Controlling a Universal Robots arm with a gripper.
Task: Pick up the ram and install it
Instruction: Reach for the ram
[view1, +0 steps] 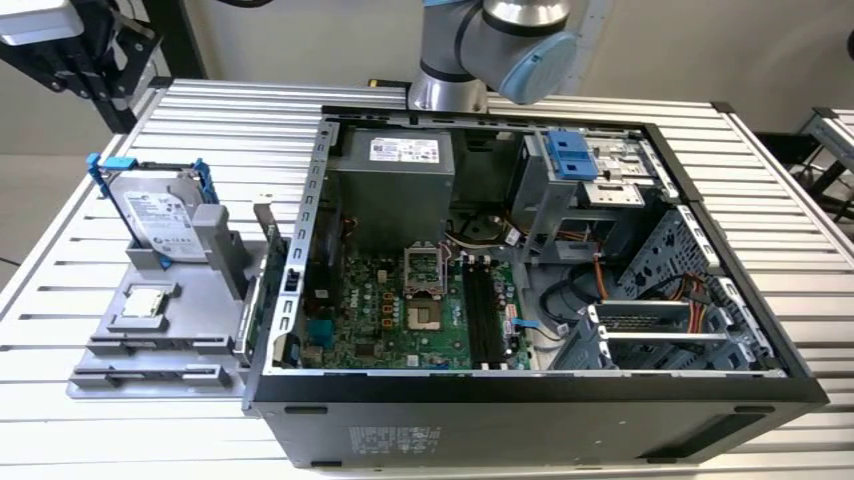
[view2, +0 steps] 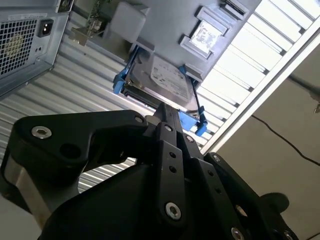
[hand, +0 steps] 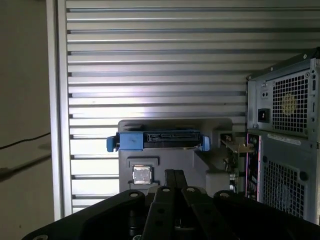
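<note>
While the gripper (hand: 174, 174) hangs with fingertips pressed together on nothing, lower centre of the first wrist view | beyond — processor chip (hand: 142, 175), then blue-framed hard drive (hand: 160, 140) on grey holder (hand: 175, 125) | computer case (hand: 285, 165) at right | ram — cannot tell where.

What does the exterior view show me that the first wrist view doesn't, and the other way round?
The exterior view looks into the open computer case, showing its green motherboard and black memory slots, with the robot arm behind it. The first wrist view adds the black gripper, shut and empty, plus the case's rear power socket, its vent grille and a cable on the floor. Both show the hard drive in its blue frame and the square processor chip, held on the grey fixture on the slatted table.
</note>
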